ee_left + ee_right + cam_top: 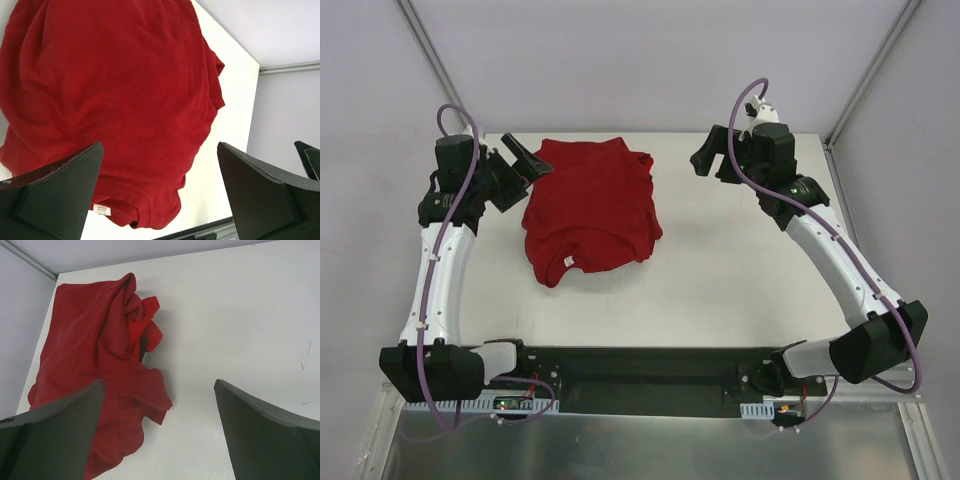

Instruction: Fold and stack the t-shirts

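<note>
The red t-shirts (590, 210) sat heaped far-left on the table (750, 280), lying near-to-far. The left gripper (527, 166), spread and empty, was at the heap's far-left corner. The right gripper (712, 158), also spread, was well off to the right.

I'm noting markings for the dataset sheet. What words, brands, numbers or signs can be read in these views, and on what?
No text can be read in any view.
Small white neck label on the soft deep-red cloth t-shirt: faint print, too small and blurred to read.
Pale tag among the bunched red folds in the right wrist view: too small to read.
</note>
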`<state>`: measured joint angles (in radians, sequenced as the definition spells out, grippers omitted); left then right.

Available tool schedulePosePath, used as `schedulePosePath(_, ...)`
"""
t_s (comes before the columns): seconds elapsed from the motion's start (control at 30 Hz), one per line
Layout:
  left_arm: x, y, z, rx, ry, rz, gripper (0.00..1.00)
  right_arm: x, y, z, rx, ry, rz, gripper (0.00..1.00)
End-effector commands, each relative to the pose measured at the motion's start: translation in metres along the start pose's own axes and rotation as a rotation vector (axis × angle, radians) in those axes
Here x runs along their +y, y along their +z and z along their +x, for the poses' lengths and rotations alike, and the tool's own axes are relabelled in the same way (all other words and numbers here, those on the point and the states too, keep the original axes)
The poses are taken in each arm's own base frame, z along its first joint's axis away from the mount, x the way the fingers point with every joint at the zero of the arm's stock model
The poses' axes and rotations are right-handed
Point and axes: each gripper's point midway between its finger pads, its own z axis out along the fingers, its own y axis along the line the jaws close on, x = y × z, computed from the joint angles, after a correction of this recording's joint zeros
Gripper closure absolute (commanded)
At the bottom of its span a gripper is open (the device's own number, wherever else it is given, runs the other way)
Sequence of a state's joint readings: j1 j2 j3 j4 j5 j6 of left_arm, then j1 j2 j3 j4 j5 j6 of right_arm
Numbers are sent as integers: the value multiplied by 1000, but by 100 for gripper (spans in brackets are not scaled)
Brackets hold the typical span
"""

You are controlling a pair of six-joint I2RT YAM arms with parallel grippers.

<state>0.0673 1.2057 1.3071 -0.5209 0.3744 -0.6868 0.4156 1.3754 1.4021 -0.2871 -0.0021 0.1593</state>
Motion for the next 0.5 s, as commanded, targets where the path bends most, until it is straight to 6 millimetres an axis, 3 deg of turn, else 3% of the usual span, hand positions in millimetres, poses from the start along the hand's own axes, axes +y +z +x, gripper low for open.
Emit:
schedulePosePath(0.0, -2, -10, -5, -48, 12, 6, 1, 16, -13, -22, -71, 11, -64, 4)
schedulePosePath(0.47, -1, -5, -8, -38, 52, 5, 1, 22, -14, -32, -94, 34, -82, 4)
